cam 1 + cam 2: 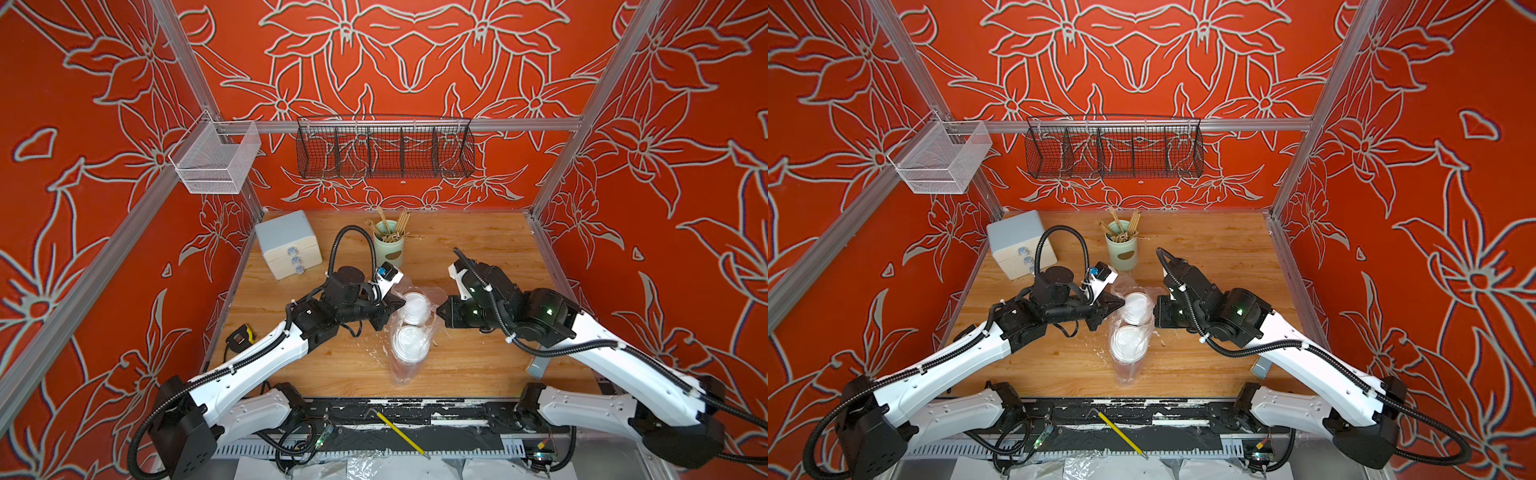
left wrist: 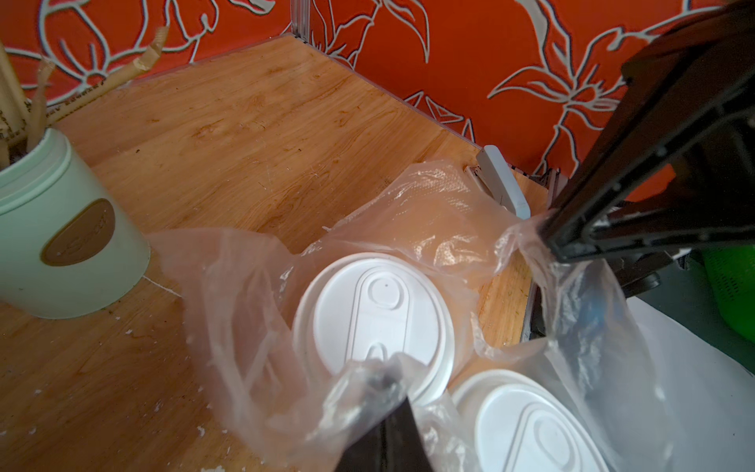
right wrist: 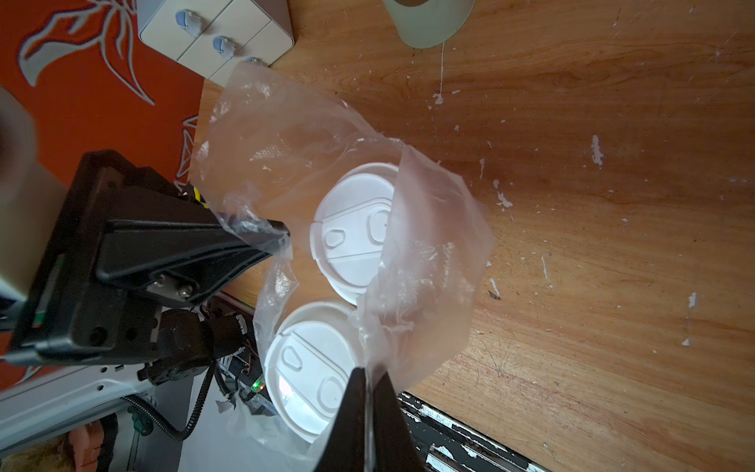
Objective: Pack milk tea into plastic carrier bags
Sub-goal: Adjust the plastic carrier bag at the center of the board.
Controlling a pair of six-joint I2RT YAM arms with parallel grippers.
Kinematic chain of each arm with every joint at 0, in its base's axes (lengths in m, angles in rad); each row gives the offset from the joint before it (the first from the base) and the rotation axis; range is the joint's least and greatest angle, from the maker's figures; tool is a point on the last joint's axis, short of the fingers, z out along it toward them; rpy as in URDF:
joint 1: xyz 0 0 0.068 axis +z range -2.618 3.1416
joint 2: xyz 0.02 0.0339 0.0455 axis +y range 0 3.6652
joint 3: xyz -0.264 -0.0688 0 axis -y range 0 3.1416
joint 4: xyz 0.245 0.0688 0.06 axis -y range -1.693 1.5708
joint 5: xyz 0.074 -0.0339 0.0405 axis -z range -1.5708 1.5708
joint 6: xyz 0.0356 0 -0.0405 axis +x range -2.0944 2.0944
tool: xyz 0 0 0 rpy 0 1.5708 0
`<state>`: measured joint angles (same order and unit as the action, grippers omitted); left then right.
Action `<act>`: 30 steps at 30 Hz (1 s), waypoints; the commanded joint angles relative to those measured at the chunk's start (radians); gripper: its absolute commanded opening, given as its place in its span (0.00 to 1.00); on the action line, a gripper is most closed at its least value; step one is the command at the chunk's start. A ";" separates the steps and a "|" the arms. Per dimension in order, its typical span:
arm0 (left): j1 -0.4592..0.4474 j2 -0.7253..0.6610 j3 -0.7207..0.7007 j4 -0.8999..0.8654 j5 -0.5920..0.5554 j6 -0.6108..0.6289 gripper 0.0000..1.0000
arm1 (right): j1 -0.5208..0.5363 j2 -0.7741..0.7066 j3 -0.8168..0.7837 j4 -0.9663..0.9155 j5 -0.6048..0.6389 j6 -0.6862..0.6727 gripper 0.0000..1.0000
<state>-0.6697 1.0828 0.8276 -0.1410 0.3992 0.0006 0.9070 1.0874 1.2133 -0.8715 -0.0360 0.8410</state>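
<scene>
Two milk tea cups stand side by side inside the plastic carrier bag (image 1: 402, 371) (image 1: 1128, 371) at the table's middle. Only their white lids show, one farther (image 1: 417, 308) (image 1: 1136, 308) and one nearer (image 1: 410, 343) (image 1: 1128, 344). My left gripper (image 1: 400, 302) (image 2: 380, 382) is shut on the bag's left upper edge, its tips wrapped in plastic. On the right upper edge my right gripper (image 1: 441, 309) (image 3: 369, 378) is shut, with film pinched between the jaws. The bag's mouth hangs open between them above both lids (image 2: 376, 318) (image 3: 355, 233).
A pale green holder of wooden sticks (image 1: 388, 245) stands just behind the bag. A white drawer box (image 1: 286, 243) sits at the back left. A tape measure (image 1: 239, 336) lies at the left edge, a grey object (image 1: 536, 368) under my right arm, and a pencil (image 1: 401, 432) beyond the front edge.
</scene>
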 commanded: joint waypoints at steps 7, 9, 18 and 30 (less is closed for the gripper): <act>-0.007 0.000 0.026 -0.013 -0.005 0.014 0.00 | -0.008 0.019 0.026 -0.013 -0.014 -0.025 0.55; -0.007 0.005 0.025 -0.014 -0.005 0.014 0.00 | -0.007 0.016 0.029 -0.011 -0.006 -0.029 0.64; -0.007 -0.003 0.031 -0.032 -0.019 0.016 0.00 | -0.009 0.031 0.130 -0.088 0.075 -0.081 0.95; -0.007 -0.038 0.022 -0.044 -0.027 0.010 0.00 | -0.174 0.166 0.280 -0.008 0.084 -0.221 0.71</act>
<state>-0.6697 1.0657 0.8307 -0.1795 0.3775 0.0010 0.7830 1.2003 1.4601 -0.9169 0.0772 0.6655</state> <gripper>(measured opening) 0.047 0.723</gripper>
